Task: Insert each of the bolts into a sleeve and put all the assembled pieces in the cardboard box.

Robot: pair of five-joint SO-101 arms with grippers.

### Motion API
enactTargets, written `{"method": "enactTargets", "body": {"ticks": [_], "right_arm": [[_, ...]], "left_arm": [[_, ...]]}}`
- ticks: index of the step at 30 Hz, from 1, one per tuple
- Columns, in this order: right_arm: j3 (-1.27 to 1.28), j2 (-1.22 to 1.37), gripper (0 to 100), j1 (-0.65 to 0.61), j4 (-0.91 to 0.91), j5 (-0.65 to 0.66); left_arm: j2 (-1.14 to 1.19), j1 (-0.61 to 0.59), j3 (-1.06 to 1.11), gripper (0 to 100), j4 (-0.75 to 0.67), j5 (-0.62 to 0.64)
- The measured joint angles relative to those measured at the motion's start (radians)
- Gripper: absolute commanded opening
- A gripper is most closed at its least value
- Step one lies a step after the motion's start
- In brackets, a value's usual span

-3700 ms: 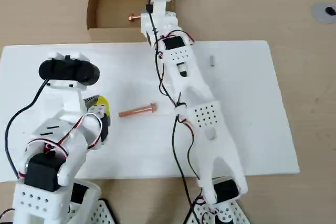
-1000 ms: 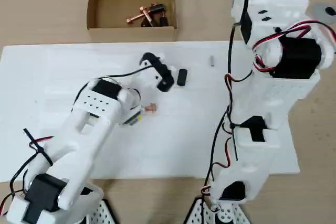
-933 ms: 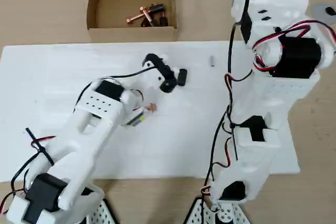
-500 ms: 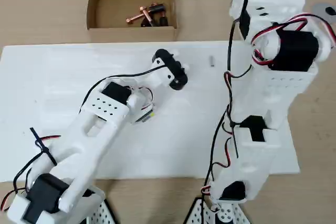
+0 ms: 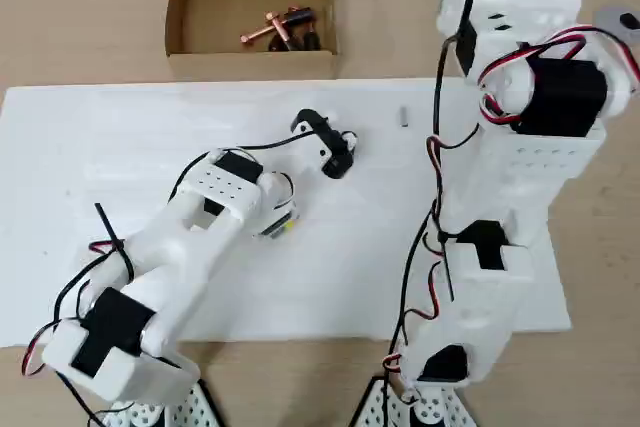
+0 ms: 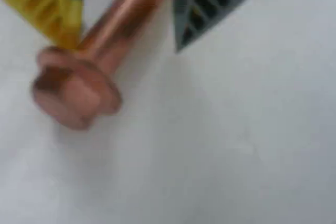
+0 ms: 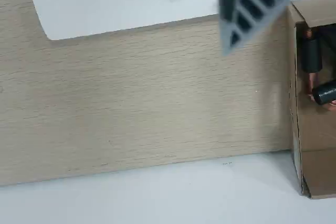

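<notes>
A copper bolt (image 6: 79,85) with a flanged head lies on the white mat (image 5: 90,147). My left gripper (image 6: 123,14) is open around its shank, with the yellow finger (image 6: 50,3) on one side and the grey finger (image 6: 210,3) on the other. In the high view my left gripper (image 5: 277,224) is at mid-mat and hides the bolt. A black sleeve (image 5: 349,138) peeks out beside the left wrist's camera. The cardboard box (image 5: 183,7) holds assembled bolts and sleeves (image 5: 285,29). My right arm (image 5: 530,117) stands folded up at the right. One grey finger (image 7: 257,3) of the right gripper hangs over the wood, with nothing held.
A small grey pin (image 5: 403,115) lies on the mat near its far edge. Bare wooden table (image 7: 147,98) separates the mat from the box (image 7: 315,145), where black sleeves (image 7: 314,56) show inside. A grey disc (image 5: 617,22) sits at the far right.
My left arm has stretched farther over the mat and covered the bolt, whose head showed a second ago. The right arm, over the box 3.7 s ago, has pulled back and stays raised.
</notes>
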Motion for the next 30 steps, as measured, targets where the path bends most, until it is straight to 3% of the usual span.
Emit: {"method": "enactTargets", "body": {"ticks": [5,8,21,30], "right_arm": [[0.000,0.000,36.5,0.000,0.000,0.000],[0.000,0.000,36.5,0.000,0.000,0.000],[0.000,0.000,36.5,0.000,0.000,0.000],[0.012,0.000,36.5,0.000,0.000,0.000]], "left_arm": [[0.044,-0.003,-0.034,12,0.005,0.008],[0.051,0.000,-0.040,1,0.008,0.026],[0.063,-0.035,-0.147,1,0.072,0.114],[-0.359,-0.071,-0.219,1,0.321,0.196]]}}
